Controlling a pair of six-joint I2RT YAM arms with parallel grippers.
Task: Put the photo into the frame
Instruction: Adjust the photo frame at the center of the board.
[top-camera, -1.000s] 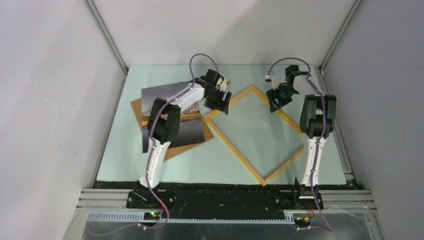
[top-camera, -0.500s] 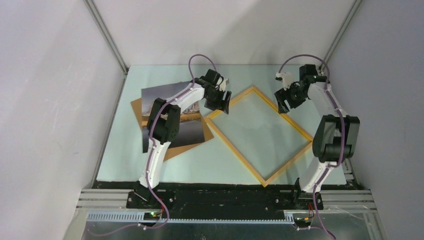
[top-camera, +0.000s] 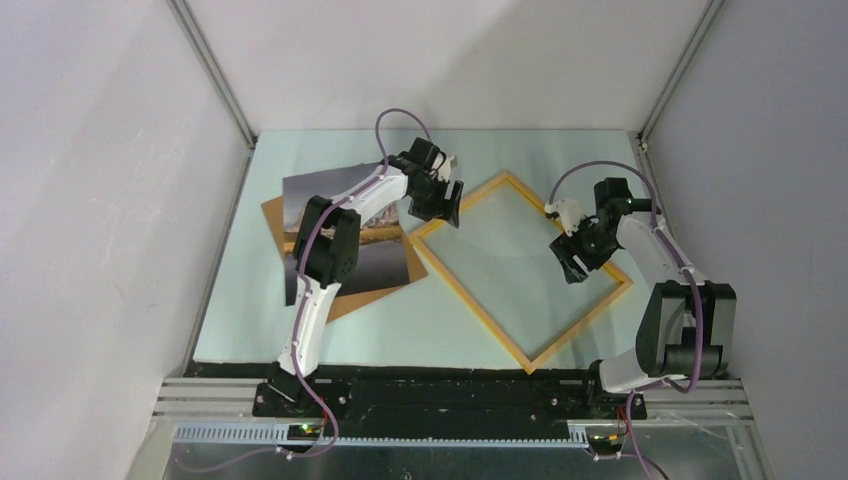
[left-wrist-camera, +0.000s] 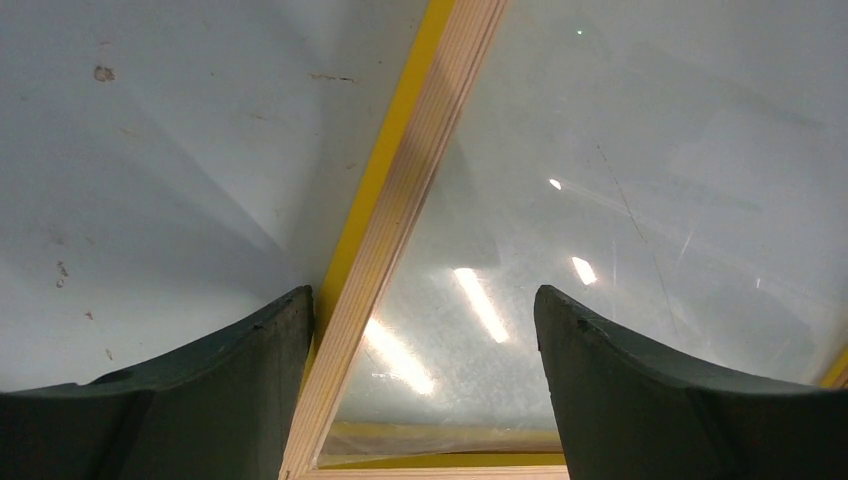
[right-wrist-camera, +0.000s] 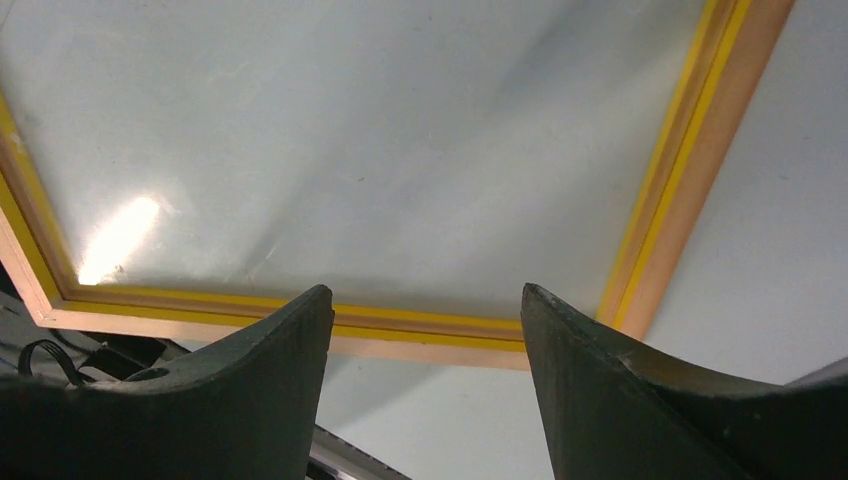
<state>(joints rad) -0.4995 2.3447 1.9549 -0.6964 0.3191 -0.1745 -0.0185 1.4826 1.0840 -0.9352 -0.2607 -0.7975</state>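
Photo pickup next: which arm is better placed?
Left. The left end effector, open, hovers at the frame's edge beside the photo; the right end effector is across the frame.

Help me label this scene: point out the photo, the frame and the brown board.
photo (top-camera: 382, 263), top view, dark lower part of the print
frame (top-camera: 469, 303), top view, its near-left wooden edge
brown board (top-camera: 273, 218), top view, bare corner left of the photo

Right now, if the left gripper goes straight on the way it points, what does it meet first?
Probably the frame: its wooden edge lies between the fingers of the open left gripper, though the height above it is unclear.
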